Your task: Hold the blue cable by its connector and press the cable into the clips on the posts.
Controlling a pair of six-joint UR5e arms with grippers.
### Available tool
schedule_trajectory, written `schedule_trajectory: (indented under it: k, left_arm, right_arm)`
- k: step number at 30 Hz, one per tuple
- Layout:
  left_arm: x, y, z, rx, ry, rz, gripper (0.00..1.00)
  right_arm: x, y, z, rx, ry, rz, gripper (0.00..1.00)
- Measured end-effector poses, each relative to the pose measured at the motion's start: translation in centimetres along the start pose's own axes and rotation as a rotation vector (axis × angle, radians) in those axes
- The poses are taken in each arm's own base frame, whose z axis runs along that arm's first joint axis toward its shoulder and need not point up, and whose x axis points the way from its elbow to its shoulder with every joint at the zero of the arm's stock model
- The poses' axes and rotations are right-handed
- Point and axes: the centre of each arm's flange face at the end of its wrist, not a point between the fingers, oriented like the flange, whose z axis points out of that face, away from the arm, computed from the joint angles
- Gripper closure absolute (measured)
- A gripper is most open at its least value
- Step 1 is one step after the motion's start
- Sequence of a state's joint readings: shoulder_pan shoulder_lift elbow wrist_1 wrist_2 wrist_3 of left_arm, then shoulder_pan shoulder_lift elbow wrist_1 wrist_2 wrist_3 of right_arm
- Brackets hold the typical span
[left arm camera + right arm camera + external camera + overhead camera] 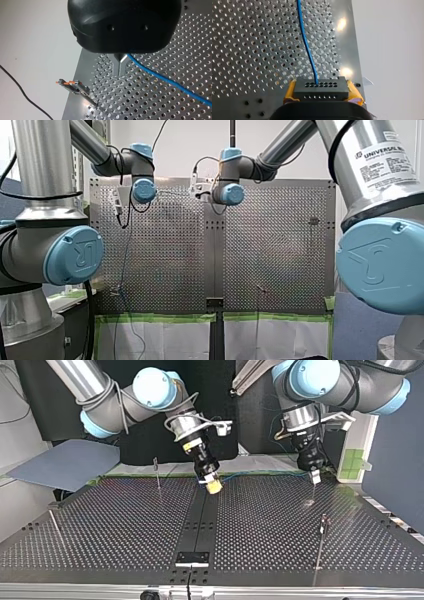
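My right end effector (321, 94) is closed on the black connector (321, 86), with one of the yellow pads (290, 93) on each side of it. The fingers behind the pads are cut off at the wrist view's edge, and of the connector only two faces, both with holes, show. The blue cable (308, 50) leaves one of the upper holes and runs almost straight ahead of this end effector, its long axis lying along the perforated bench (249, 50), until it passes out of sight. My left end effector (119, 67) has its metal fingers pressed together on the cable with no gap to speak of. The cable comes out at their root, but the black body above hides the exact spot where it is pinched. From there the cable stretches away to one side over the bench. On the other side of the left end effector, well apart from the cable, a thin post (89, 98) stands on the bench near its edge, carrying a clip (72, 84) with orange levers. In the top view the cable spans roughly level between my two end effectors, thin and hard to follow.
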State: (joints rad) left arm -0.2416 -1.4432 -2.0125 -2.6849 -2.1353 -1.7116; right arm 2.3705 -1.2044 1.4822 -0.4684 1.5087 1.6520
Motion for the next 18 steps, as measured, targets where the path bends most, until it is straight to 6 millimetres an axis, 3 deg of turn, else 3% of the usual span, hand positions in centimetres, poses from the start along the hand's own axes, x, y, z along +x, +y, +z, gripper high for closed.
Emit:
schedule_trajectory:
  k: [10,18]
  left_arm:
    - [-1.0,0.1,1.5,0.012,-0.017,-0.023,1.00]
    - [-3.5,-0.3,3.3,0.010,-0.053,-0.044,1.00]
  right_arm:
    - [0.2,-0.8,1.9,0.016,0.018,0.002,1.00]
    - [0.9,-1.0,3.2,0.020,0.037,0.004,1.00]
